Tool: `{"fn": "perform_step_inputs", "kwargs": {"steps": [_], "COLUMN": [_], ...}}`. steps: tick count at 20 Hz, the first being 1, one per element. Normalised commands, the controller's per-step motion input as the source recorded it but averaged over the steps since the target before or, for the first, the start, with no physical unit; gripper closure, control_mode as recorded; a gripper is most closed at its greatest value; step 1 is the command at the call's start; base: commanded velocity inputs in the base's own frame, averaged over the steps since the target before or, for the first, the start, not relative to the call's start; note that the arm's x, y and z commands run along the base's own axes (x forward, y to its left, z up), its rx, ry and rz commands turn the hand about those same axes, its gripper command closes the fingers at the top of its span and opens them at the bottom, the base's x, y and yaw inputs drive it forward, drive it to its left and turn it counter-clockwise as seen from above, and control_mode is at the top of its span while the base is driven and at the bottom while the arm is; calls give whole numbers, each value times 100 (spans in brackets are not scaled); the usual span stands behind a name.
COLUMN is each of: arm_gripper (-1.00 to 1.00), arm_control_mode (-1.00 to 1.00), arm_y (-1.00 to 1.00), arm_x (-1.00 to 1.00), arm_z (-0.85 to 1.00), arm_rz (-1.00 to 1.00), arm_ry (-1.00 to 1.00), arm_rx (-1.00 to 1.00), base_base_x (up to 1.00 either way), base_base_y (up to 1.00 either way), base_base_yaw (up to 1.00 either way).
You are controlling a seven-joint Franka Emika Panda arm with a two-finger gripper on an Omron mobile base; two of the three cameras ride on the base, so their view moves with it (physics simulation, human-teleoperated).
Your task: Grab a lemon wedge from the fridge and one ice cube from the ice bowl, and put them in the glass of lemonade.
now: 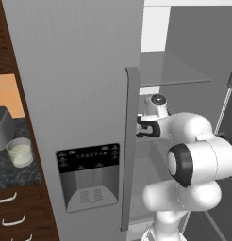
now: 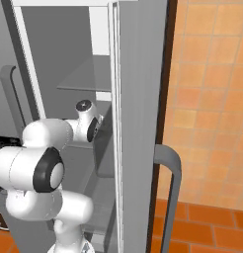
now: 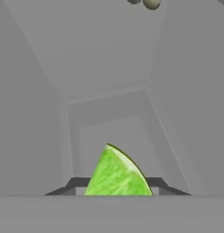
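Look first at the hand view: the lemon wedge sits between the two dark fingertips of the gripper, just above them. It appears bright green here, with a darker rind along its curved upper right edge. Its pointed end aims toward the top of that view, and its long axis runs from the fingertips up toward that point, leaning slightly left. The jaws stand narrow, with a fingertip close against each side of the wedge; you can read this as a grip on it.

The wedge is inside the fridge, whose right-hand door stands open in both base views. The arm reaches past a glass shelf into the grey interior.

The dispenser panel carries small white markings; they are too small to read.

The glass of lemonade stands upright on the tabletop, just beside the toaster.
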Motion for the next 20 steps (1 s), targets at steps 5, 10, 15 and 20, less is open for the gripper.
{"fn": "perform_step_inputs", "kwargs": {"steps": [5,10,15,20], "arm_gripper": [100,100,100,100], "arm_control_mode": [-100,-100,-100,-100], "arm_y": [-29,-27,-2,3], "arm_x": [-97,-86,-90,-100], "arm_z": [41,79,99,78], "arm_rz": [0,0,-1,0], "arm_ry": [-2,2,23,15], "arm_rx": [6,2,0,0], "base_base_x": [0,0,0,0], "base_base_y": [0,0,0,0], "base_base_yaw": [0,0,0,0]}}
